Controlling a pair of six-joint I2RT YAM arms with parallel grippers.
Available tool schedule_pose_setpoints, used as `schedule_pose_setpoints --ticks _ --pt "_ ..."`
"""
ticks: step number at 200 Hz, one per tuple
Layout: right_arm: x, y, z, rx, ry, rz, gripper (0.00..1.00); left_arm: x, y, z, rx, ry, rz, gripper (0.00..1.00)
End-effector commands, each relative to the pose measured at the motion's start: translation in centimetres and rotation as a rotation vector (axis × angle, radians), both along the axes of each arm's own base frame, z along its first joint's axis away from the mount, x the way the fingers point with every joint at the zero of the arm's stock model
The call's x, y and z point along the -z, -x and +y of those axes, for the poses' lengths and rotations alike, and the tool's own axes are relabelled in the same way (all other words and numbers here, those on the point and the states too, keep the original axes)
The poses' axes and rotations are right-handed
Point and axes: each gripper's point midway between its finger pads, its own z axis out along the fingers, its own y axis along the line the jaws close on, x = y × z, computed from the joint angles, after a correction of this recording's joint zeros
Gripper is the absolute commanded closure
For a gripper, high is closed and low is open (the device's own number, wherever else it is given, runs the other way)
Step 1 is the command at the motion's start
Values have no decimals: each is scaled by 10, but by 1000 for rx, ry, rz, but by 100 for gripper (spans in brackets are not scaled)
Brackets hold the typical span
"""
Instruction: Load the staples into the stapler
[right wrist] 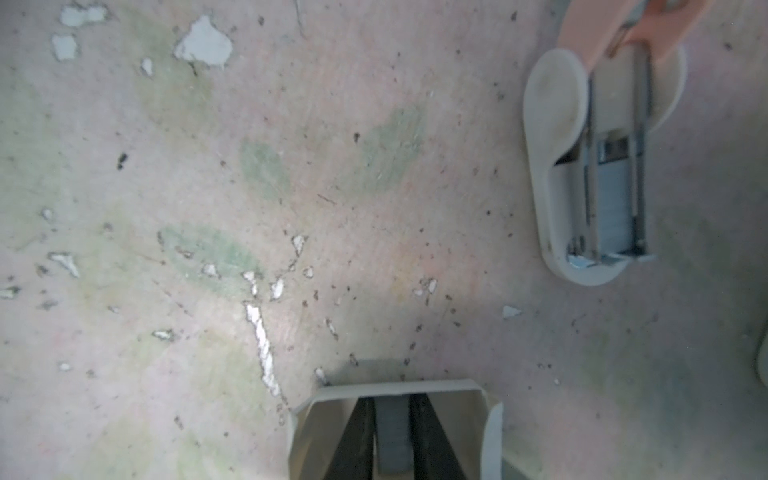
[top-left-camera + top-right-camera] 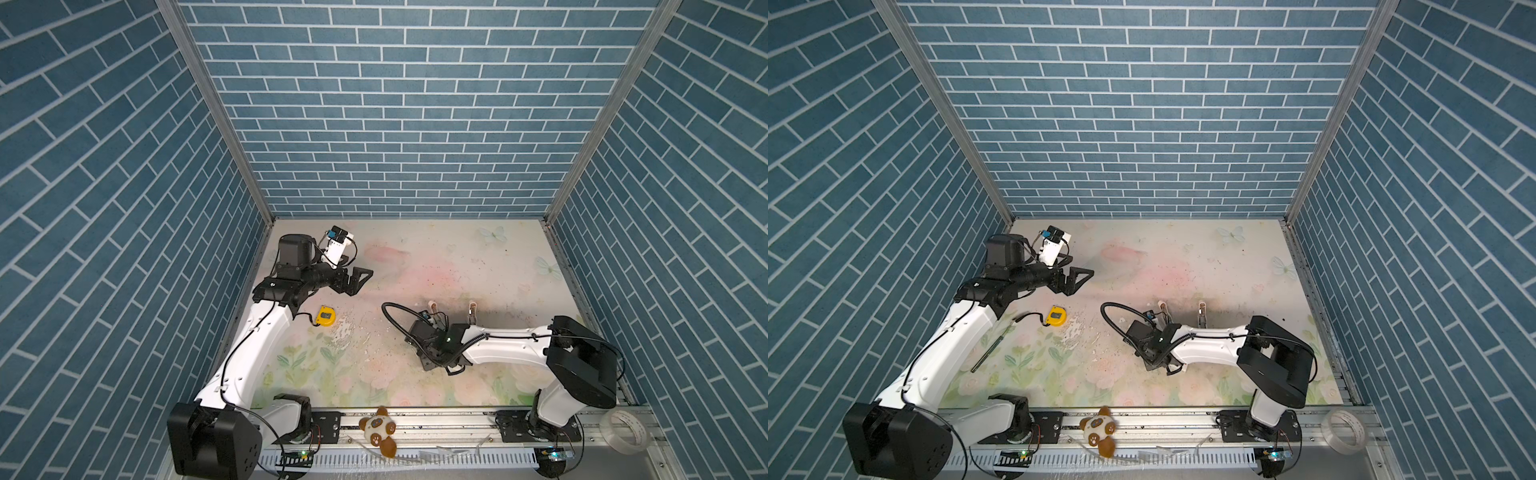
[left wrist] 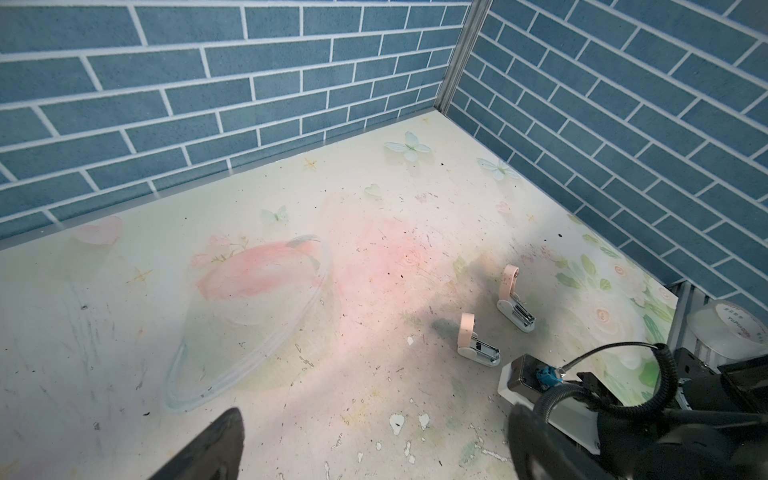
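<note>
right gripper (image 1: 391, 403) is down inside the white tray (image 1: 399, 387) now, its two black fingers nipped close on a grey strip of the staples (image 1: 390, 436) – a grip, by the look of it, though the strip has not left the tray. that all sits about mid-desk, on the near side of two staplers (image 2: 432, 309) (image 2: 471, 309), both with their pink tops swung up. the one in the right wrist view (image 1: 598, 166) shows a grey block in its channel; staples or pusher, hard to say.

so: staplers opened, strip pinched. lifting it out, carrying it over, seating it and closing the top are all to come, as far as one can judge.

left gripper (image 2: 362, 279) hangs above the far-left part of the desk (image 2: 457, 257), jaws spread wide, holding nothing. a yellow tape measure (image 2: 325, 316) lies near the left edge, well apart from the work. the far half is bare – plenty of room there, and the hop to the stapler looks short, though the second stapler stands just beside the first.
</note>
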Motion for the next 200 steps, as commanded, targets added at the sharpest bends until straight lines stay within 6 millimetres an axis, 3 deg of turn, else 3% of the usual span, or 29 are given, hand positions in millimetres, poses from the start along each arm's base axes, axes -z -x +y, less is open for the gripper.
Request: schedule_pose_setpoints --ticks 1,74,200 --pt "7 8 -15 9 42 27 82 1 3 0 6 8 2 0" --pt "12 6 -15 -19 74 26 76 2 5 2 5 -5 -1 0" --pt "6 1 -12 -39 49 -4 93 7 5 3 8 -27 4 0"
